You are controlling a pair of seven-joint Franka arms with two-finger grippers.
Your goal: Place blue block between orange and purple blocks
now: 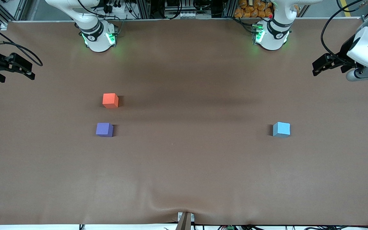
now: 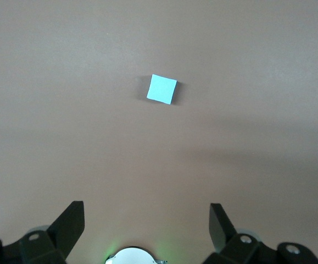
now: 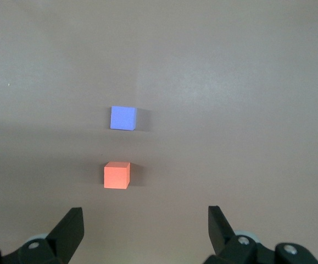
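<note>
Two wide-open claws, left claw [image 1: 318,67] and right claw [image 1: 24,71], are hovering empty above the tabletop [image 1: 184,166], well apart from the blue block [image 1: 281,129].

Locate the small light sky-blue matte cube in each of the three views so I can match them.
Front view: the light sky-blue matte cube sits on the brown table toward the left arm's end, apart from the other cubes.
Left wrist view: the cube lies alone on the table, ahead of the open left hand.
Right wrist view: not in it.
Shared landmark: the brown table surface.
</note>
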